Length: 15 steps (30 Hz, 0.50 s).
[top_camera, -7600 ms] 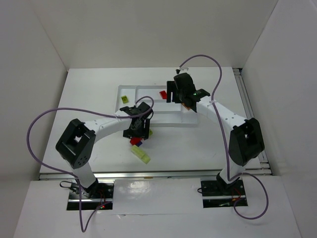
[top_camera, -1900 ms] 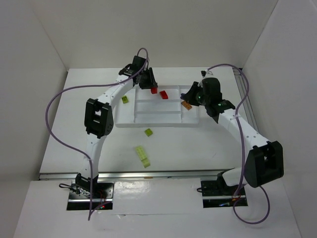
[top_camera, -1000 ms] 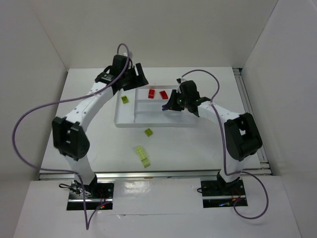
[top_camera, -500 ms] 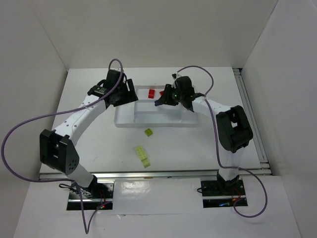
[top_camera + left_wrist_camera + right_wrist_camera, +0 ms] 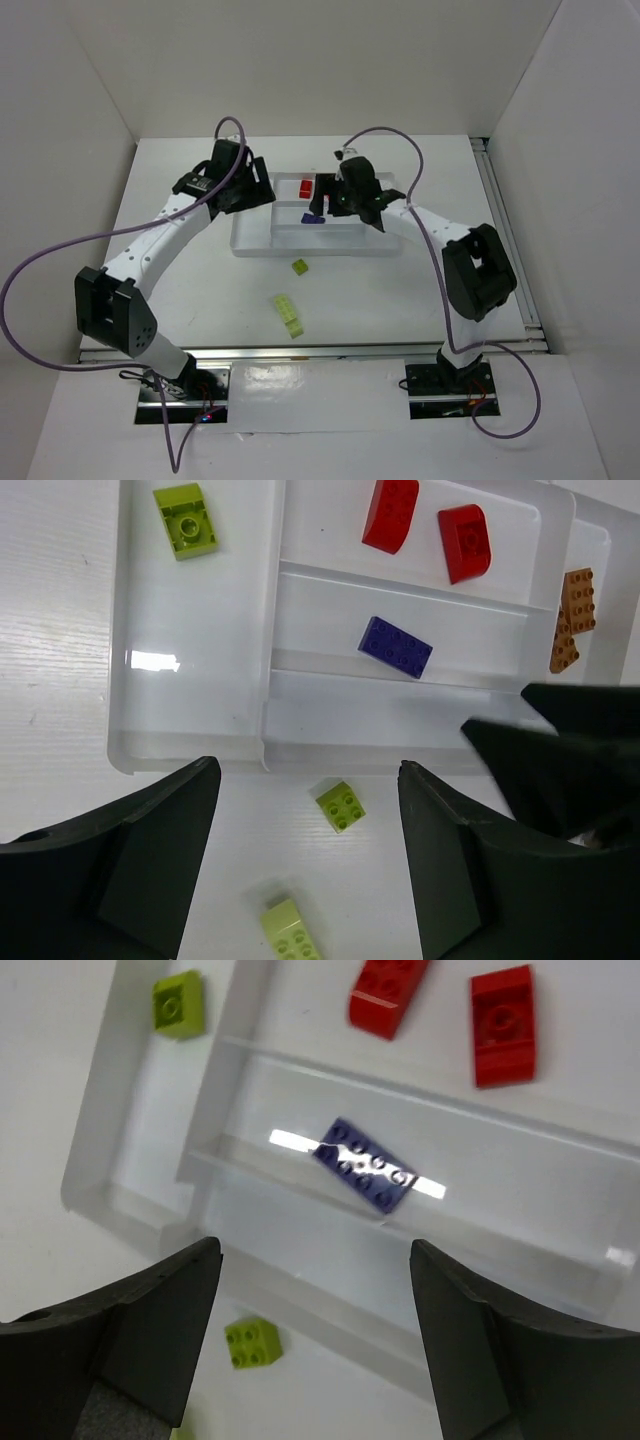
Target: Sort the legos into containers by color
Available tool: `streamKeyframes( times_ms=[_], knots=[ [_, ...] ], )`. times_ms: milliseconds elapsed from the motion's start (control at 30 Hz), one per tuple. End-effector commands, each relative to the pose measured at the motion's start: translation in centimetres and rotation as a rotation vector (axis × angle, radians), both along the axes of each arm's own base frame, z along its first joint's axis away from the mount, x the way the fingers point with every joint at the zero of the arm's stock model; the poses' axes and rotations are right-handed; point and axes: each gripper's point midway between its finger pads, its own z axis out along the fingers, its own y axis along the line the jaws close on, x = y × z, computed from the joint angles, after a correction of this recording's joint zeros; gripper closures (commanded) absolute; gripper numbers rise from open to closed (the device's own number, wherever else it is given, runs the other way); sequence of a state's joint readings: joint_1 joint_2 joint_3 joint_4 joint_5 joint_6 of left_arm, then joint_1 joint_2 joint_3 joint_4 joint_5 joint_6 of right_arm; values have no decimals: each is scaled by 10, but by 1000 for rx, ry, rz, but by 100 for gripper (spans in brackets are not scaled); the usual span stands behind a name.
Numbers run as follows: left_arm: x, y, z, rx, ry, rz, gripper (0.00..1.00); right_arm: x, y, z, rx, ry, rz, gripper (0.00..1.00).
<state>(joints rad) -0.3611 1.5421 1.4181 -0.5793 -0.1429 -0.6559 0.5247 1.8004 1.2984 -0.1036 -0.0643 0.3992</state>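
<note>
Table (image 5: 60, 810): lime lego (image 5: 290, 932) at frame edge

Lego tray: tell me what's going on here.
Two robot arms are sorting legos by color into the white tray. The left gripper and right gripper hover open above it, holding nothing. The purple brick lies in the middle compartment, the red bricks in the far one, a yellow-green brick at the left end, and the orange bricks at the right end. Two loose yellow-green bricks lie on the table.
</note>
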Motion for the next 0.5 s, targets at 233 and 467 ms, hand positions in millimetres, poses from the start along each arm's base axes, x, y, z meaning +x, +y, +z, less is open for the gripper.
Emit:
streamKeyframes(
  times_ms=[233,467],
  knots=[
    [-2,50,21,52,-16,126,19,-117,52,-23,-201,17,309,16],
    [-3,60,22,36,-20,143,19,-127,73,-68,-311,52,353,16]
  ],
)
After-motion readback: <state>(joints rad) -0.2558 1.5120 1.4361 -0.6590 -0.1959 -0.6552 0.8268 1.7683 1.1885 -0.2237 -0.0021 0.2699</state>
